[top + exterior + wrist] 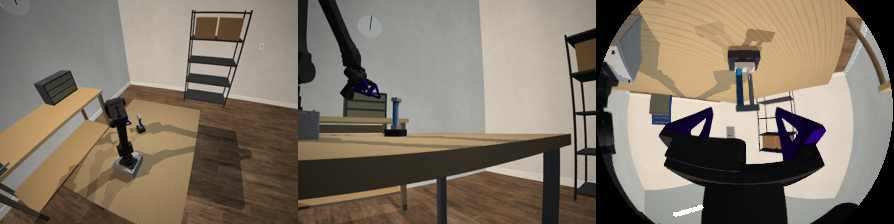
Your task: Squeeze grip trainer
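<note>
The grip trainer (140, 125) stands upright on the table on a black base, with a blue bar and grey end caps. It also shows in the exterior view (396, 116) and in the wrist view (745, 78). My gripper (369, 90) has purple fingers and is open and empty. It hangs in the air to the left of the trainer and a little above its top, apart from it. In the wrist view the fingers stand wide with the trainer between them in the distance. In the top view the arm hides most of the gripper (127, 122).
The arm's grey base block (128, 164) sits on the table near the trainer. A wooden bench with a small drawer cabinet (56, 87) stands at the left. A black shelf unit (215, 56) with two cardboard boxes stands by the far wall.
</note>
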Available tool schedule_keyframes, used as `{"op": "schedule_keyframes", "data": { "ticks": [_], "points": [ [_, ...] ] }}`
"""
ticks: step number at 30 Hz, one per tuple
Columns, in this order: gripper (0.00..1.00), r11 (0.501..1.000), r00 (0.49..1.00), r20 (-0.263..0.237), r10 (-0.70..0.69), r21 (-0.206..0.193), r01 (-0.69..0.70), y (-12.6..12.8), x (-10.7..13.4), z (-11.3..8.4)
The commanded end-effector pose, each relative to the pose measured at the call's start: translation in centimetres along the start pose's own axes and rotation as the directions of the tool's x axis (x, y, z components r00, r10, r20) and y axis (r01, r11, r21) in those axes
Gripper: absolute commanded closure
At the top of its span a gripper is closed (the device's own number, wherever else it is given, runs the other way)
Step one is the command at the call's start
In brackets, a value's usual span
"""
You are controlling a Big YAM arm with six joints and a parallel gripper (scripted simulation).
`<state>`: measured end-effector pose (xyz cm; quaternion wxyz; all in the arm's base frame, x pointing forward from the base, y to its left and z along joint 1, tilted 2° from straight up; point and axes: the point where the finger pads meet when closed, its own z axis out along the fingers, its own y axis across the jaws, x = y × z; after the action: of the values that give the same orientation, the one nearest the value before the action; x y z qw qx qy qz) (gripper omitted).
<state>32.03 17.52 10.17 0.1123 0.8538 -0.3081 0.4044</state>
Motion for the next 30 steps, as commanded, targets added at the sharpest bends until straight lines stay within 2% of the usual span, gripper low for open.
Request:
{"op": "schedule_keyframes", "data": {
  "ticks": [1,2,4,5,7,12,13,30],
  "points": [
    [0.00,0.999,0.999,-0.029,0.034,-0.009,-0.034,-3.3,1.7,1.3],
    [0.00,0.999,0.999,-0.036,0.033,-0.023,-0.034,-3.2,1.8,1.9],
    [0.00,0.999,0.999,-0.036,0.033,-0.023,-0.034,-3.2,1.8,1.9],
    [0.00,0.998,0.997,-0.045,0.058,-0.013,-0.058,-3.3,2.7,1.6],
    [0.00,0.998,0.998,-0.051,0.031,-0.051,-0.033,-3.1,1.8,2.9],
    [0.00,0.998,0.998,-0.053,0.025,-0.064,-0.028,-2.9,1.8,3.3],
    [0.24,0.997,0.998,-0.053,0.022,-0.067,-0.026,-2.9,1.8,3.3],
    [0.24,0.998,0.998,-0.054,0.027,-0.058,-0.030,-3.0,1.9,3.0]
  ]
}}
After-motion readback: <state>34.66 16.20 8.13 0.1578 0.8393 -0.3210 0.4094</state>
